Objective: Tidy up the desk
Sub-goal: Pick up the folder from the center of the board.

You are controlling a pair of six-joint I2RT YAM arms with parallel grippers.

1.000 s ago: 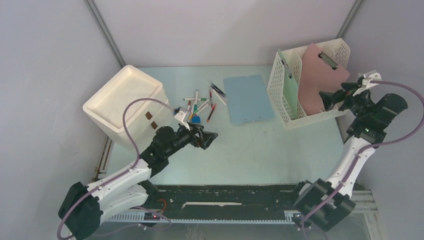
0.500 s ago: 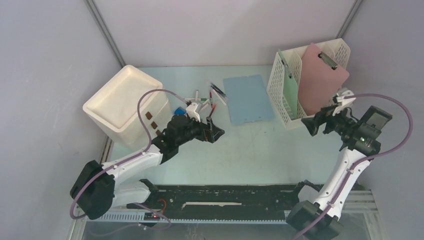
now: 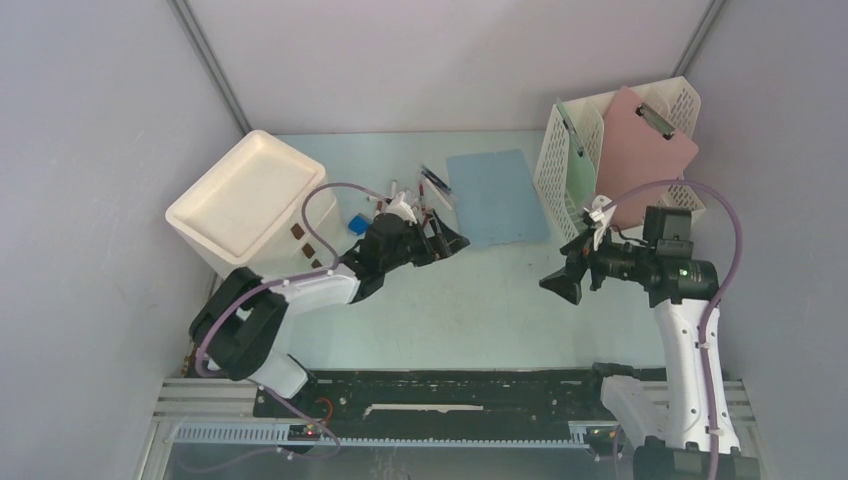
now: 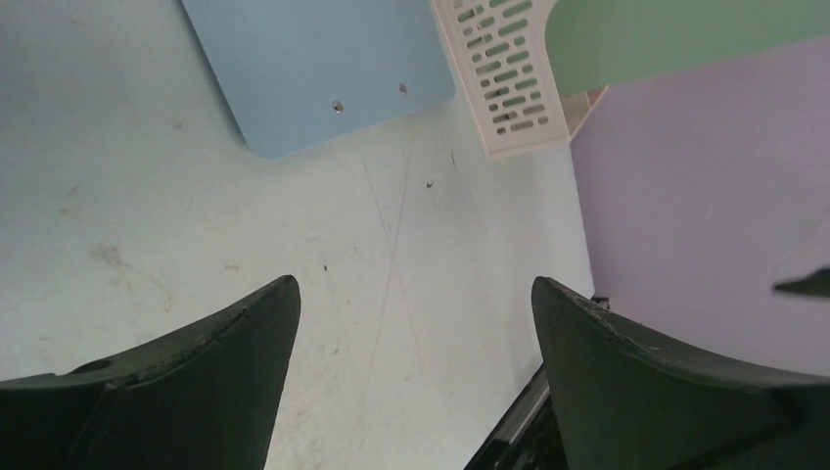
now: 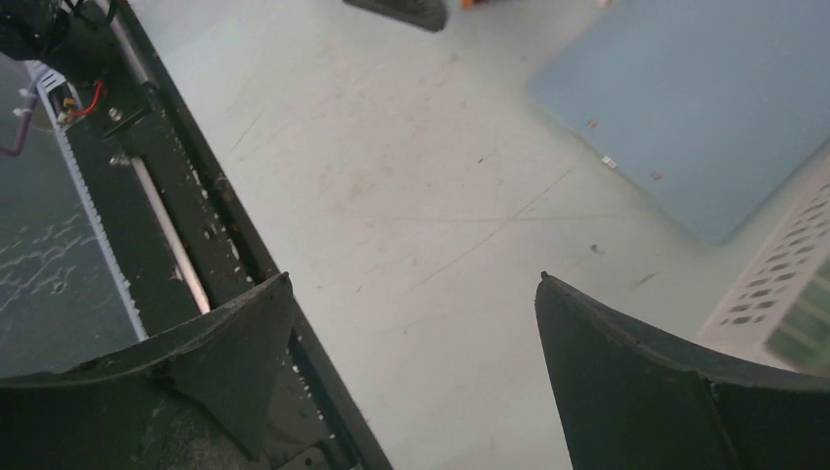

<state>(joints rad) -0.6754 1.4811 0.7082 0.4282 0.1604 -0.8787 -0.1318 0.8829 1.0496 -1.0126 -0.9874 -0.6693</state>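
Left end effector [image 3: 455, 241], right end effector [image 3: 558, 285] released, near flat blue clipboard [image 3: 497, 197]. Risk: lies flush on pale mint-green counter [image 3: 480, 310]; fingers may skid.

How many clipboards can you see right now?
3. The blue clipboard lies flat on the desk, left of the rack. The green clipboard and the pink clipboard stand in the rack. Others may be hidden behind them.
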